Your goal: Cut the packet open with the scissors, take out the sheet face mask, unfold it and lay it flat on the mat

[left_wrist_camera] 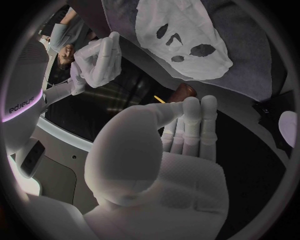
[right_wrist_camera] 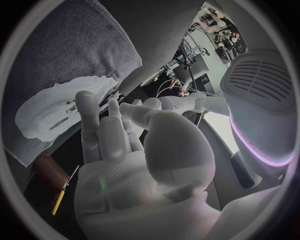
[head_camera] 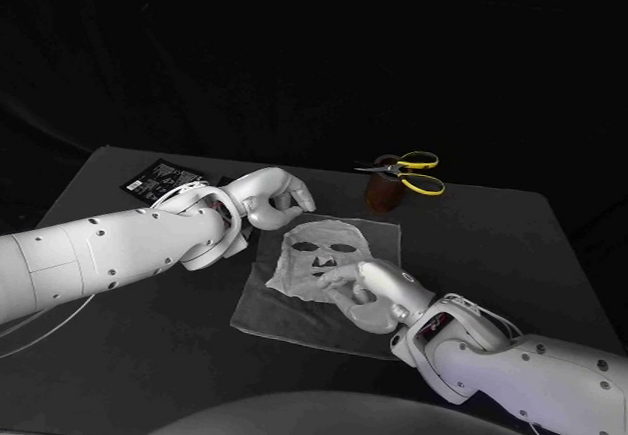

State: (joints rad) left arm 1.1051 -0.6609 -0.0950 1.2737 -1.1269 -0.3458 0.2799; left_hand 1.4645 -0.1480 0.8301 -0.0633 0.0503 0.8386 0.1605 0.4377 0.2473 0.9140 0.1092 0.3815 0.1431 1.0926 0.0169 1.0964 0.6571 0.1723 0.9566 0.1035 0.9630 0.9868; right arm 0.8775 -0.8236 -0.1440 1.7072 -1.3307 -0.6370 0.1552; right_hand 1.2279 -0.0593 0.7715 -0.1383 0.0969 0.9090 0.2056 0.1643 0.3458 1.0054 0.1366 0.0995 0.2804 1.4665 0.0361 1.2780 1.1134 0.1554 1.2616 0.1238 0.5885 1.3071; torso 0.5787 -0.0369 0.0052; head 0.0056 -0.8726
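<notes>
Head view: sheet face mask (head_camera: pixel 326 253) unfolded, flat on grey mat (head_camera: pixel 286 321). Left hand (head_camera: pixel 275 199) at the mat's far corner. Right hand (head_camera: pixel 370 294) over the mask's near edge; contact unclear. Yellow-handled scissors (head_camera: pixel 411 172) on a brown block (head_camera: pixel 385 194); black packet (head_camera: pixel 158 177) behind the left arm.

Left wrist view: left hand (left_wrist_camera: pixel 169 165) empty, fingers bent toward the thumb, side by side. Mask (left_wrist_camera: pixel 184 42) beyond.

Right wrist view: right hand (right_wrist_camera: pixel 119 165) released, fingers spread, holding nothing.
</notes>
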